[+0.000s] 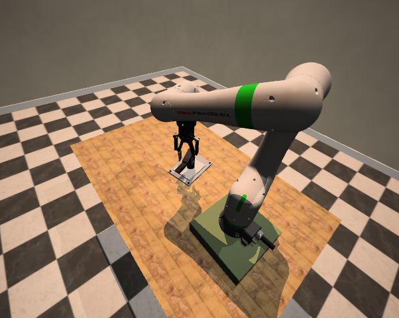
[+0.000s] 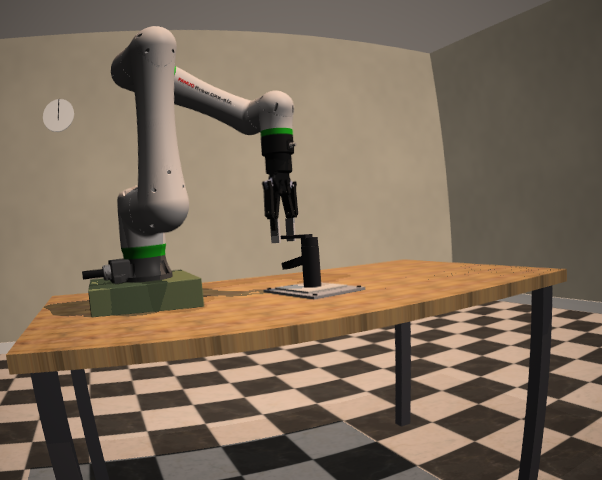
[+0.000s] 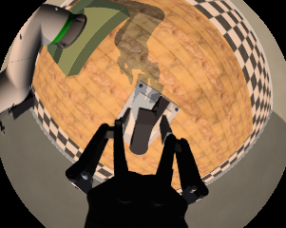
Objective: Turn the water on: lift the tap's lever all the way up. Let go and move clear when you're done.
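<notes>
A black tap (image 2: 310, 260) stands upright on a grey square plate (image 2: 314, 289) on the wooden table. Its thin lever (image 2: 295, 237) lies level on top and points toward the arm, above the short spout (image 2: 291, 263). My gripper (image 2: 281, 235) hangs straight down, partly open and holding nothing. Its fingertips are at the height of the lever's free end, and I cannot tell whether they touch it. In the top view the gripper (image 1: 185, 150) is right over the tap (image 1: 189, 163). In the wrist view the tap (image 3: 144, 129) lies between the two fingers.
The arm's green base block (image 2: 145, 295) sits on the table to the left of the plate. The table's edges (image 2: 291, 330) are well away from the tap. A round wall clock (image 2: 58, 114) hangs behind.
</notes>
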Action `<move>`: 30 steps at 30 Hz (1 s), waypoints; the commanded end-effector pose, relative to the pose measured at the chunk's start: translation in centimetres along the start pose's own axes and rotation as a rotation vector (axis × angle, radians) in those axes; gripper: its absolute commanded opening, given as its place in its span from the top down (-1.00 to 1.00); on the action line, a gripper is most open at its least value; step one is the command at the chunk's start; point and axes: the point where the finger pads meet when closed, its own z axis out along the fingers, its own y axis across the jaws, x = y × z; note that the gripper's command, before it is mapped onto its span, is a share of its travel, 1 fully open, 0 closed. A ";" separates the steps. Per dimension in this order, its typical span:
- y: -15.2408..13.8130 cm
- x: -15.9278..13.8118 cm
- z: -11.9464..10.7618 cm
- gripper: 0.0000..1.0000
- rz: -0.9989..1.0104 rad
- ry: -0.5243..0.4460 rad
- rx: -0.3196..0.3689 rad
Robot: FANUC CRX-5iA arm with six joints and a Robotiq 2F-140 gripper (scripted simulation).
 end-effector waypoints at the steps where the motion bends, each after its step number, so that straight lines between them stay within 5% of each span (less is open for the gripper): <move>1: 0.0 0.0 0.5 0.13 0.000 0.000 0.000; 30: 0.0 0.0 1.7 0.13 0.000 0.000 0.000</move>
